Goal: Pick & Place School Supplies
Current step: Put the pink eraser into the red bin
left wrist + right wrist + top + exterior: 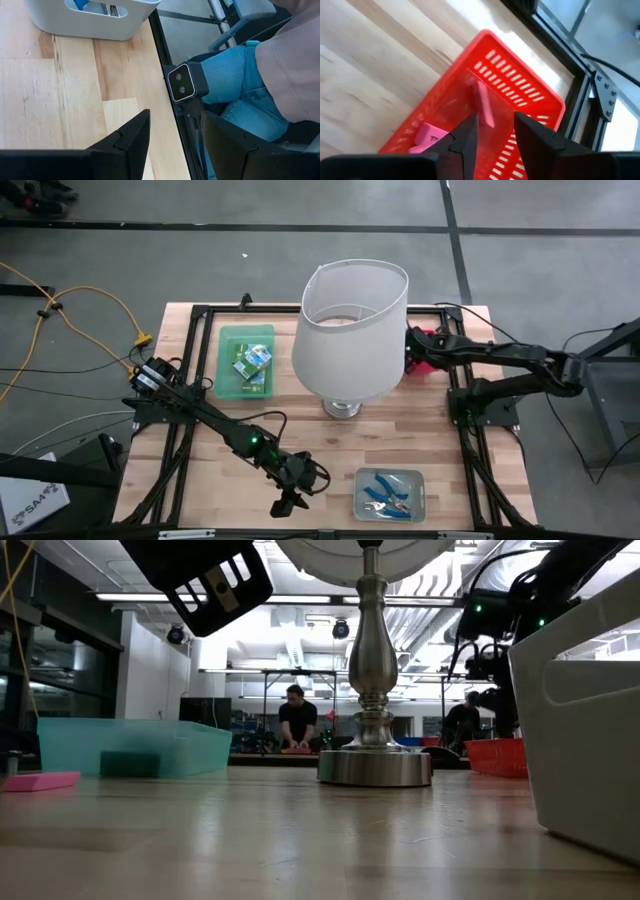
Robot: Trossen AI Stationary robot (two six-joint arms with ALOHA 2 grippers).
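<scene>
My left gripper hangs open and empty above the table's near edge, left of the grey tray that holds the blue-handled pliers; in the left wrist view its fingers frame the edge. My right gripper is open above the red tray at the far right. Inside that tray one pink eraser leans on the wall and another lies on the floor. Green-yellow crayon boxes lie in the green tray. One pink eraser lies flat on the table.
A tall lamp with a big white shade stands mid-table on a metal base and hides part of the right arm's reach. A black frame runs along the table edges. A seated person in jeans is just past the near edge.
</scene>
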